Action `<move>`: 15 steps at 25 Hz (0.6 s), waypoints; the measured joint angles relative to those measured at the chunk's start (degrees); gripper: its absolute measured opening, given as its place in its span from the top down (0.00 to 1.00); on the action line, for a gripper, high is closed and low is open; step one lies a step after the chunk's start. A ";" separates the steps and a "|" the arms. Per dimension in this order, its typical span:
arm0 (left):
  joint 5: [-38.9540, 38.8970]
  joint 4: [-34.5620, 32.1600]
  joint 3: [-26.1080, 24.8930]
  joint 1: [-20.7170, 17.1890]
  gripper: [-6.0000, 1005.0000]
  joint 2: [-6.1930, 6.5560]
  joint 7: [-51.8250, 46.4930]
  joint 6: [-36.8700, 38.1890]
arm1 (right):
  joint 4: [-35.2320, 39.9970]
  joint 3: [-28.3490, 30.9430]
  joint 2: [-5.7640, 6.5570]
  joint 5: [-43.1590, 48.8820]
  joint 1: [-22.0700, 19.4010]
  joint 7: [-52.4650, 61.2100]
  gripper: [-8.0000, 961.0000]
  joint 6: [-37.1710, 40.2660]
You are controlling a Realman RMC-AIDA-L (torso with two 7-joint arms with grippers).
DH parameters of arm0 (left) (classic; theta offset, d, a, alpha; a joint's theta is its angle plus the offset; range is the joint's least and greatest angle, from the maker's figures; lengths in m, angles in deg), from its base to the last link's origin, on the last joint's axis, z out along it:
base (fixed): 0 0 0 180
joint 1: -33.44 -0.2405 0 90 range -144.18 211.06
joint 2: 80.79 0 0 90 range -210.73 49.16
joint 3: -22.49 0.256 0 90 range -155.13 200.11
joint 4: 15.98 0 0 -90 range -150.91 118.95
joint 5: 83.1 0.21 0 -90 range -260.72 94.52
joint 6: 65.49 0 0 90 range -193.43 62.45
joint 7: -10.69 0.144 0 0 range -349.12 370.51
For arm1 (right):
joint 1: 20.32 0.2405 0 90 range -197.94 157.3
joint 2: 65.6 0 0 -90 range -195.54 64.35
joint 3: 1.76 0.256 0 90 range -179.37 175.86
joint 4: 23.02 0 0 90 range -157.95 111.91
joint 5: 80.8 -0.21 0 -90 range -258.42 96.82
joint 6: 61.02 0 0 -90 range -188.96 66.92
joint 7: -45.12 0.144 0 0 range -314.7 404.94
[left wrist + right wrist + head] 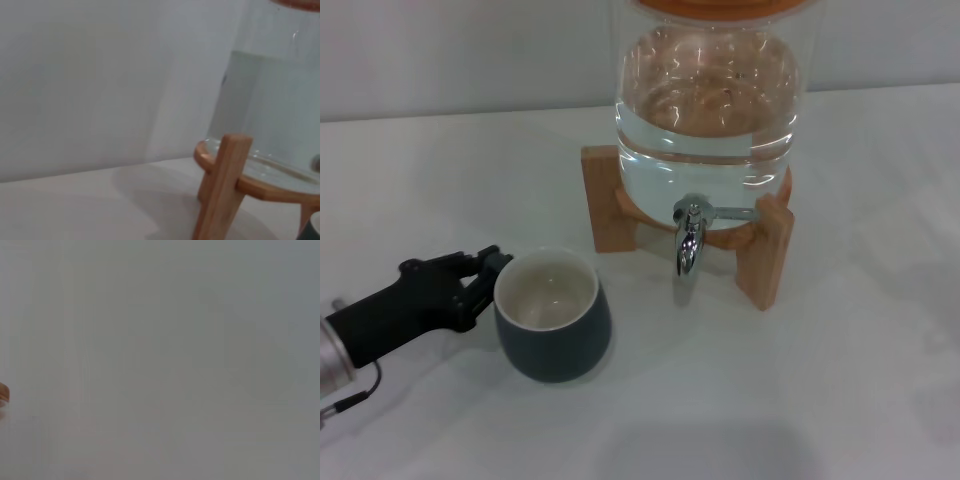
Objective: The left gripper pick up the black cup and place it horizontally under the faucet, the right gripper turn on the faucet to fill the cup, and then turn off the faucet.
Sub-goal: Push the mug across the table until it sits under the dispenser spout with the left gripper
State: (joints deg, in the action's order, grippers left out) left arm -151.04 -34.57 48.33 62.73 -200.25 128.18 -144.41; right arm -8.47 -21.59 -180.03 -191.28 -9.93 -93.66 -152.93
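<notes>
White table (840, 400), rounded black cup (556, 335) — left gripper (485, 275) beside.

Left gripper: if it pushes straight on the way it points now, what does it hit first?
The black cup. The left gripper points right at its left side, fingertips at the wall near the rim; they already grip it.

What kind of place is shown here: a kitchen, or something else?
Probably a plain test bench, not a kitchen: a bare white table, a blank wall, one glass dispenser on a wooden stand, and a black cup.
</notes>
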 joint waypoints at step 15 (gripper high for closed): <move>0.47 12.84 0.82 8.94 0.81 -0.24 5.72 9.86 | 0.29 -0.21 -0.08 0.10 -0.09 0.12 0.10 -0.86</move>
State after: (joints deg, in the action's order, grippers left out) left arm -150.56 -21.73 49.15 71.66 -200.49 133.90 -134.55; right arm -8.18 -21.81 -180.11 -191.18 -10.02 -93.54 -153.79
